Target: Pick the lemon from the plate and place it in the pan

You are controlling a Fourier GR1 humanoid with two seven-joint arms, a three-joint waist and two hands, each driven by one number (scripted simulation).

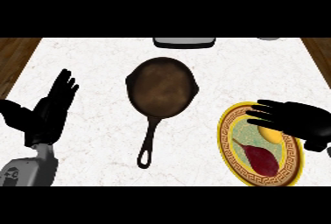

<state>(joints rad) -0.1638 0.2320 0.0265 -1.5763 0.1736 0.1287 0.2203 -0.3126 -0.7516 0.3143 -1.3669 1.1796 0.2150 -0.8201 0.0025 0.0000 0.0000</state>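
Lemon on plate, counter right-front edge, half under our right hand; fingers straight, gripping nothing. We lower, curl round lemon, lift clear of rim, carry to skillet mid-counter. Left hand open, resting, left edge.

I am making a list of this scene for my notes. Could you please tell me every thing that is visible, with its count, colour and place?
counter: one, white marbled, fills most of the view
wood strips: two, brown, beyond the counter's far left and far right edges
pan: one, dark brown, centre, nothing in it, handle towards the robot
plate: one, yellow patterned rim, near right
lemon: one, yellow, on the plate, partly hidden by the right hand
dark red food: one, on the plate, nearer than the lemon
grey objects: two, far edge, cut off
left hand: one, black, open, fingers up, resting at the left
right hand: one, black, open, over the plate and lemon
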